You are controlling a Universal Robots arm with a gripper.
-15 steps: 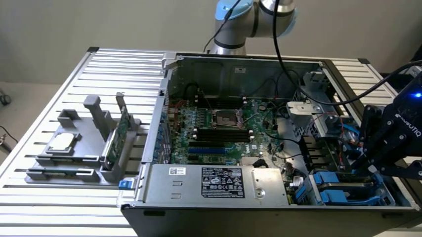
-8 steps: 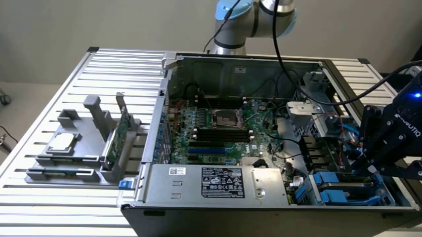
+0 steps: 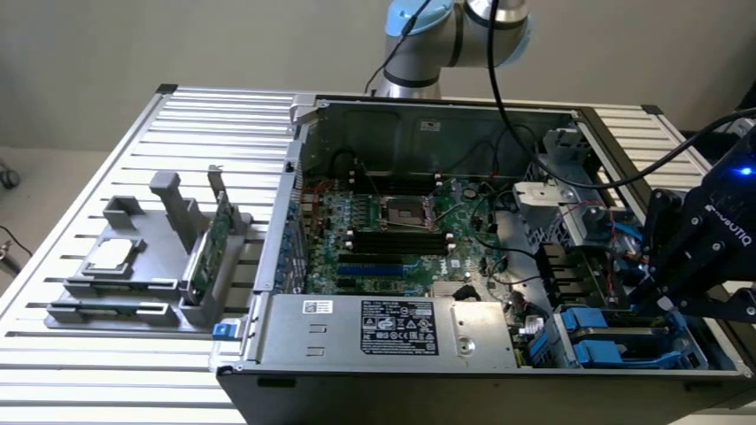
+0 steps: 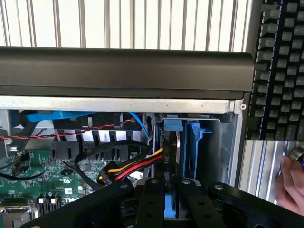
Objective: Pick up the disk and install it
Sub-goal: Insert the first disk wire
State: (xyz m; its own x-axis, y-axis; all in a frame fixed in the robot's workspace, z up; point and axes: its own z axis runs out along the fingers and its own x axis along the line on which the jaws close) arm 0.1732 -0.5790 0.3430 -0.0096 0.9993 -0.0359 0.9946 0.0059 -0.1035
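Observation:
The disk (image 4: pixel 176 147) stands on edge in the drive bay at the corner of the open computer case, grey metal between the blue carrier (image 4: pixel 195 142) rails. My gripper (image 4: pixel 171 192) reaches down into that bay and its black fingers (image 4: pixel 154 199) sit close together on the disk's near end, where blue plastic shows between them. In the exterior view the gripper (image 3: pixel 657 303) hangs over the blue-framed disk (image 3: pixel 597 341) at the case's right front corner.
Red, yellow and black cables (image 4: pixel 133 167) run up to the disk's connector. The case's side wall (image 4: pixel 123 71) rises just beyond the bay. A keyboard (image 4: pixel 280 66) and a person's hand (image 4: pixel 290 183) lie outside the case. A grey holder (image 3: pixel 130 266) carries a chip and a green card (image 3: pixel 219 239).

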